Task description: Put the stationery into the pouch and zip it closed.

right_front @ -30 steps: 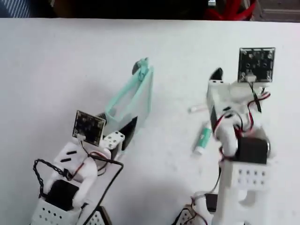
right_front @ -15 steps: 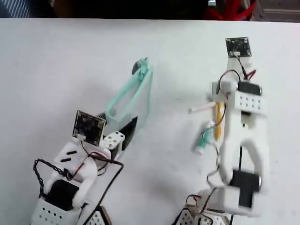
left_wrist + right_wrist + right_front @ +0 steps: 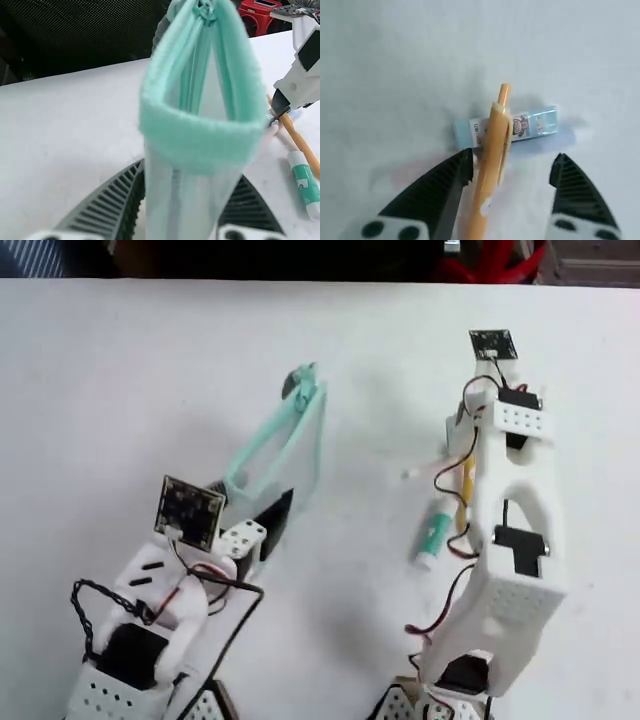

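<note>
A mint-green mesh pouch (image 3: 278, 443) stands on edge with its zipper open. My left gripper (image 3: 262, 525) is shut on its near end; in the left wrist view the pouch (image 3: 197, 125) rises between my left gripper's (image 3: 182, 202) dark fingers. An orange pen (image 3: 489, 170) lies across a pale-blue eraser (image 3: 532, 125) on the table. My right gripper (image 3: 512, 167) hangs open just above them, one finger on either side of the pen. From above, the right gripper (image 3: 452, 452) is over the pen (image 3: 466, 490). A green-and-white glue stick (image 3: 432, 537) lies beside the pen.
The white table (image 3: 150, 360) stretches wide to the left and behind the pouch. The right arm's white body (image 3: 510, 540) reaches over the table's right part. Dark objects and something red (image 3: 490, 262) stand beyond the far edge.
The right arm has swung forward and stretched out, bringing its open gripper down over the orange pen. The left arm and the pouch have not moved.
</note>
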Motion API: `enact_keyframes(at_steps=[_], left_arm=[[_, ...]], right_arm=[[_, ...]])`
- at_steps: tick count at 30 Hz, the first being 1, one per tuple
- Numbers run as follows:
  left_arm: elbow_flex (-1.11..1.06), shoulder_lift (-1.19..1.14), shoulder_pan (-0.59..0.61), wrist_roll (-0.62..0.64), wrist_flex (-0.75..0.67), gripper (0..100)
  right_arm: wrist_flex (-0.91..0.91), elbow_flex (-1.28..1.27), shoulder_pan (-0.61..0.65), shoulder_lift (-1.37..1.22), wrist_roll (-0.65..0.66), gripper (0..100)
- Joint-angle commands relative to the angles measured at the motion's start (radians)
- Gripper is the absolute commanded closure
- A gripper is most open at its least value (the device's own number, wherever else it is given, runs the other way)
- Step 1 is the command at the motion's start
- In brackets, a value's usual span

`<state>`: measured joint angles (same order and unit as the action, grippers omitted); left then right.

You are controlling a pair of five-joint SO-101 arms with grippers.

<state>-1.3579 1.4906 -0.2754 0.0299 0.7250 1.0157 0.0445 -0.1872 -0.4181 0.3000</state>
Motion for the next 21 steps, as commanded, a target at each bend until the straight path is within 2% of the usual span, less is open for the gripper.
enact_keyframes(at_steps=[1, 16, 21], left_arm=[[0.011, 0.01, 0.005, 0.011, -0.025, 78], [0.011, 0.01, 0.008, 0.011, -0.025, 78], [0.011, 0.01, 0.007, 0.011, -0.025, 78]], right_arm=[[0.002, 0.071, 0.013, -0.021, 0.012, 85.1], [-0.033, 0.104, 0.007, -0.114, 0.012, 87.8], [-0.039, 0.104, -0.01, -0.093, 0.011, 98.4]])
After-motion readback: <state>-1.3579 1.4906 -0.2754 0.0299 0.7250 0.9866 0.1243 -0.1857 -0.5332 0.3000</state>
